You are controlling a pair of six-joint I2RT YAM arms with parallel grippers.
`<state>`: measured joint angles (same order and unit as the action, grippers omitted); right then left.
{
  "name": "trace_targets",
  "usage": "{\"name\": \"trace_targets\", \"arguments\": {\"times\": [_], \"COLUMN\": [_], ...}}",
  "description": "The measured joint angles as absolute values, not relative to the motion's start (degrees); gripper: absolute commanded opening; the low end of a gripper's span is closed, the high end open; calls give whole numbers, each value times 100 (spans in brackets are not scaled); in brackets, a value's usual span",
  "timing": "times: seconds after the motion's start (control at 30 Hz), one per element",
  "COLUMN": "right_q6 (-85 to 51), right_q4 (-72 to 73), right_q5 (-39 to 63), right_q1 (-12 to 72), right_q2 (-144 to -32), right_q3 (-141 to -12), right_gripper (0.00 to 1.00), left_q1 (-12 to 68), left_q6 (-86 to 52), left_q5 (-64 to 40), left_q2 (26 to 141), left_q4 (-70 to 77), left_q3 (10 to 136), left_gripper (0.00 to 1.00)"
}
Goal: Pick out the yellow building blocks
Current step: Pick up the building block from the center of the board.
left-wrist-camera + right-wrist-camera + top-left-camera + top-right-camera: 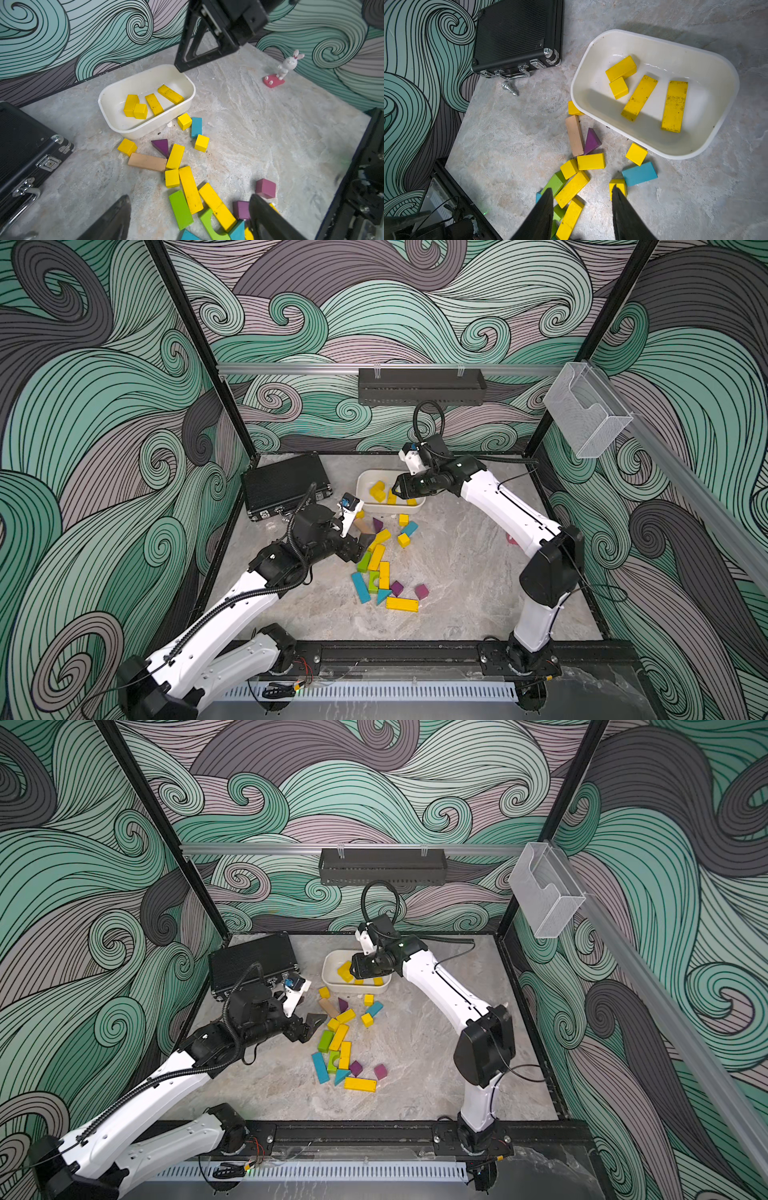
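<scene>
Several yellow building blocks lie in a white bin [716,83]: two long bars [674,106], a shorter bar and a cube [618,87]. More yellow cubes [201,143] and bars [190,189] lie mixed among other colours on the table in front of the bin, and one long yellow bar [402,604] is nearest the front. My left gripper [189,197] hangs open over the left side of the pile, with nothing between its fingers. My right gripper [582,188] stands open and empty above the bin [365,481], as seen in a top view [397,489].
A tan bar [147,162], a purple wedge [161,146], lime-green [180,209] and blue [196,126] blocks lie among the yellow ones. A black case [284,483] sits at the back left with a silver pawn [509,88] beside it. A rabbit figurine [287,64] stands at the right.
</scene>
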<state>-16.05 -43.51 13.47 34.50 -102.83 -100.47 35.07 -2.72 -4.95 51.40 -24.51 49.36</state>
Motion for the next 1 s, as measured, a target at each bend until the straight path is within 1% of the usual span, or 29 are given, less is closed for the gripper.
{"name": "trace_targets", "arguments": {"times": [0.27, 0.53, 0.7, 0.9, 1.0], "right_q6": [-1793, -2176, -2324, -2456, -2517], "right_q4": [-4202, -4080, -4036, -4047, -4038], "right_q5": [1033, 854, 696, 462, 368], "right_q1": [4029, 4425, 4646, 4768, 4766], "right_q2": [-9113, -8368, -7854, -7043, -6619], "right_q3": [-8967, -7894, -7437, -6737, -6305], "right_gripper": [47, 47, 47, 48, 48], "left_q1": [3507, 3507, 3507, 3507, 3507], "left_q6": [-1076, -1942, -2451, -2921, -3094], "left_q5": [-489, -510, -504, -458, -438], "left_q2": [4530, 4211, 4246, 4661, 4751], "left_q4": [-3426, -4060, -4215, -4289, -4213], "left_q3": [4936, 4803, 4466, 4331, 4193], "left_gripper": [87, 87, 87, 87, 84]}}
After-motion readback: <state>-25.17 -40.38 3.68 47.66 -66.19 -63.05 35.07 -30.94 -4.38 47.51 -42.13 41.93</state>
